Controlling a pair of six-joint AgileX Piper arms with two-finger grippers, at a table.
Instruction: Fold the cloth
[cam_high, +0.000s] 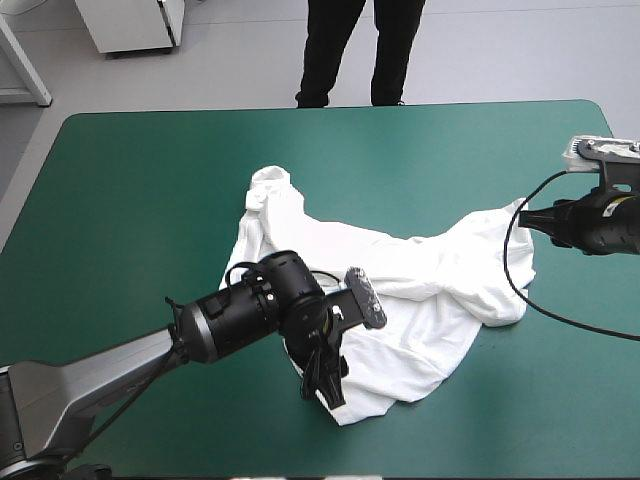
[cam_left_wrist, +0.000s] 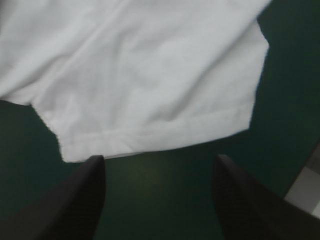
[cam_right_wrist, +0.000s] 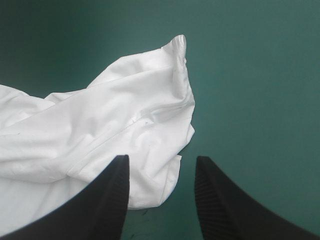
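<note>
t-shirt (cam_high: 400, 290) lies crosswise (crumpled), collar far-left

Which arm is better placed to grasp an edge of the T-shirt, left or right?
Left, probably. The left gripper is open, and the flat hem of the T-shirt lies just ahead of its fingers. The right gripper is open too, but faces a bunched end, off to one side.

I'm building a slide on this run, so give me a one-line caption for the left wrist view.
Left gripper, fingers open, poised just short of the hem of the white T-shirt on the teal-green cover.
</note>
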